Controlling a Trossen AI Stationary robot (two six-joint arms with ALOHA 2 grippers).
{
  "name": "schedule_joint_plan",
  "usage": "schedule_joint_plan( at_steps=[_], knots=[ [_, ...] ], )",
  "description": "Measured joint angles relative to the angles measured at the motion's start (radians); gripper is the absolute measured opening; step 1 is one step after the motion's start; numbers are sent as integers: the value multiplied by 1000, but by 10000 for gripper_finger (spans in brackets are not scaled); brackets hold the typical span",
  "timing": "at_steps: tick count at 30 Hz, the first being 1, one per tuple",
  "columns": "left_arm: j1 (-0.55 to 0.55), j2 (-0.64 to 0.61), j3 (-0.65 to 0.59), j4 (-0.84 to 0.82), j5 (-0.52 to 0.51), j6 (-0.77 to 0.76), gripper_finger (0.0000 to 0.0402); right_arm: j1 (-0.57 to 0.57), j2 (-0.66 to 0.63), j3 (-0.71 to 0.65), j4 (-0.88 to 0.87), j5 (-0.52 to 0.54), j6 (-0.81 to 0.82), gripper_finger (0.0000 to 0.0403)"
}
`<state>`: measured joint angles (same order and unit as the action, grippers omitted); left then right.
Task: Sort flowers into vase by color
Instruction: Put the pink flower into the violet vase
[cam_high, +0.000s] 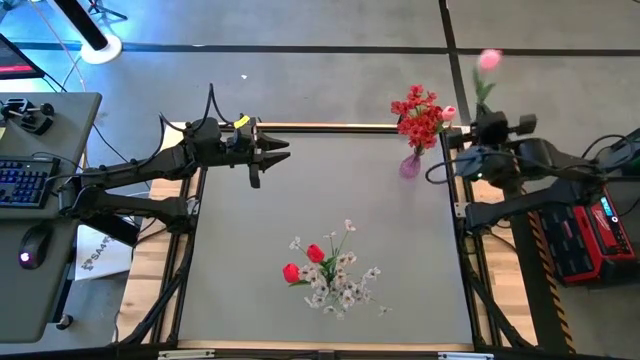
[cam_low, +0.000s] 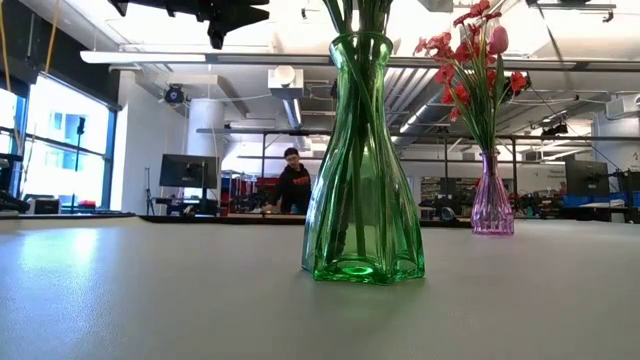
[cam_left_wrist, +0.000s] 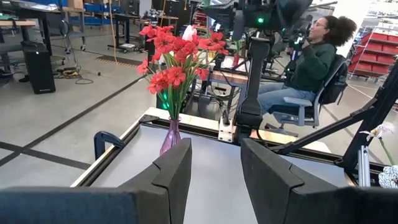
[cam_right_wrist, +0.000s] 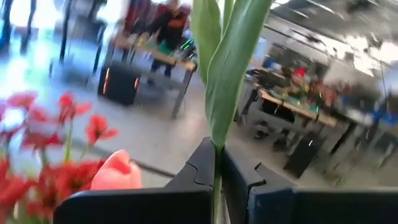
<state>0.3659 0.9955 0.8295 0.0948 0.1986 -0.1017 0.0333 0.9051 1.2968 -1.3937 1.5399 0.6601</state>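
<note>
A pink tulip (cam_high: 489, 60) on a thin green stem is pinched between the shut jaws of the right gripper (cam_high: 474, 128), which hangs at the bench's far right corner; in the right wrist view the stem and its long leaves (cam_right_wrist: 222, 68) rise straight out from between the two dark fingers (cam_right_wrist: 200, 168), and the blossom stands well beyond the fingertips, out past the bench edge. Just beside those jaws, on the bench (cam_high: 300, 190), stands a purple vase (cam_high: 410, 165) filled with red blossom clusters (cam_high: 420, 115), with another pink tulip (cam_right_wrist: 115, 172) among them. Well away from either gripper, near the front middle of the bench, a green vase (cam_low: 361, 160) holds red tulips (cam_high: 303, 262) and sprays of tiny white blossoms (cam_high: 342, 280). The left gripper (cam_high: 283, 153) hovers over the far left part of the bench, its jaws partly apart and empty, pointing across towards the purple vase. A person (cam_left_wrist: 311, 62) sits on a chair beyond the bench.
</note>
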Motion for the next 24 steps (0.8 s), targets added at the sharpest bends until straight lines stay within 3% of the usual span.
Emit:
schedule_joint_plan(
  at_steps=[4, 13, 16, 19, 24],
  knots=[
    [0, 0, 0, 0, 0, 0, 129, 0, 14, 68, 112, -132, -331, 0],
    [0, 0, 0, 0, 0, 0, 129, 0, -8, 144, 573, -404, -799, 0],
    [0, 0, 0, 0, 0, 0, 129, -1, -34, 143, 756, -550, -949, 0],
    [0, 0, 0, 0, 0, 0, 129, -20, -67, 141, 858, -701, -983, 0],
    [0, 0, 0, 0, 0, 0, 129, -55, -164, 59, 860, -814, -928, 0]
  ],
)
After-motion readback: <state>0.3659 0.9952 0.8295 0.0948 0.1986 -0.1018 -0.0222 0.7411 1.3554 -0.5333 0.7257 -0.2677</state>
